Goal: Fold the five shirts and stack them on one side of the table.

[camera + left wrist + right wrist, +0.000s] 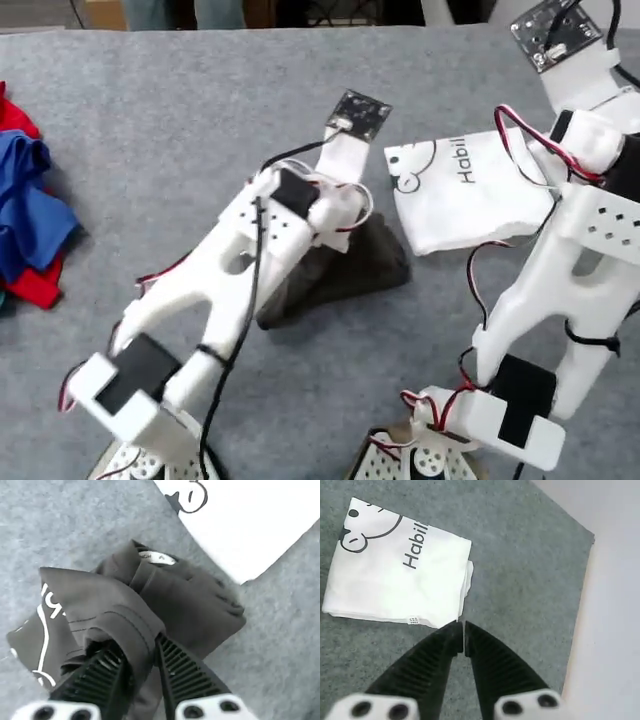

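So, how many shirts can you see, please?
4: white shirt folded at right, dark shirt mid-table, blue shirt and red shirt heaped at left edge; another may be hidden.

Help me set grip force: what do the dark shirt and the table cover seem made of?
The dark shirt: soft matte knit, probably cotton; it creases and drapes, with stitched hems. The table cover: grey felt or low carpet, judging by its fuzzy, speckled surface.

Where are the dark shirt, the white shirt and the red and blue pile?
dark shirt (190,605), left wrist view, crumpled middle.
white shirt (390,585), right wrist view, flat front.
red and blue pile (25,215), high view, blue cloth.
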Robot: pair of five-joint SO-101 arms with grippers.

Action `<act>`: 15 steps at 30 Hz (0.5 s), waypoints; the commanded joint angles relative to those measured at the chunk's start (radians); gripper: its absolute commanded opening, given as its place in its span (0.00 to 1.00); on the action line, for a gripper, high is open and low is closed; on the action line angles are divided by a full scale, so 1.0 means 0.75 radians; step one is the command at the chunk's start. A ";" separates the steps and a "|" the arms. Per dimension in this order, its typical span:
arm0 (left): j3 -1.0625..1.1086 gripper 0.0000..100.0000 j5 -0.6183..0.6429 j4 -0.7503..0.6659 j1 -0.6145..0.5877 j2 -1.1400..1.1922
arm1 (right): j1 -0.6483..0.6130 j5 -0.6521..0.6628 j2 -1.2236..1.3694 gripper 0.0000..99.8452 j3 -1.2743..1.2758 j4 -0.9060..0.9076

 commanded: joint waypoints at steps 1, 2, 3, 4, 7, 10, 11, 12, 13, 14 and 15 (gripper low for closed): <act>-0.140 0.03 0.023 -0.016 0.034 0.057 | 0.016 0.012 -0.050 0.02 -0.015 -0.016; -0.159 0.03 0.025 -0.016 0.044 0.082 | 0.014 0.012 -0.050 0.02 -0.015 -0.016; -0.177 0.03 0.025 -0.016 0.050 0.104 | 0.012 0.012 -0.050 0.02 -0.015 -0.016; -0.193 0.03 0.025 -0.016 0.052 0.125 | 0.012 0.012 -0.050 0.02 -0.015 -0.016; -0.238 0.03 0.027 -0.016 0.064 0.168 | 0.008 0.010 -0.050 0.02 -0.013 -0.016; -0.257 0.09 0.080 -0.014 0.066 0.176 | 0.008 0.008 -0.050 0.02 -0.013 -0.016; -0.261 0.13 0.115 -0.014 0.066 0.176 | 0.008 0.006 -0.050 0.02 -0.013 -0.016; -0.263 0.18 0.158 -0.014 0.066 0.174 | 0.006 0.004 -0.050 0.02 -0.013 -0.016; -0.265 0.24 0.209 -0.014 0.069 0.174 | 0.006 0.002 -0.048 0.02 -0.013 -0.018; -0.265 0.29 0.264 -0.006 0.064 0.174 | -0.012 0.002 -0.048 0.02 -0.013 -0.035; -0.271 0.33 0.313 0.027 0.054 0.170 | -0.055 0.000 -0.046 0.02 -0.011 -0.049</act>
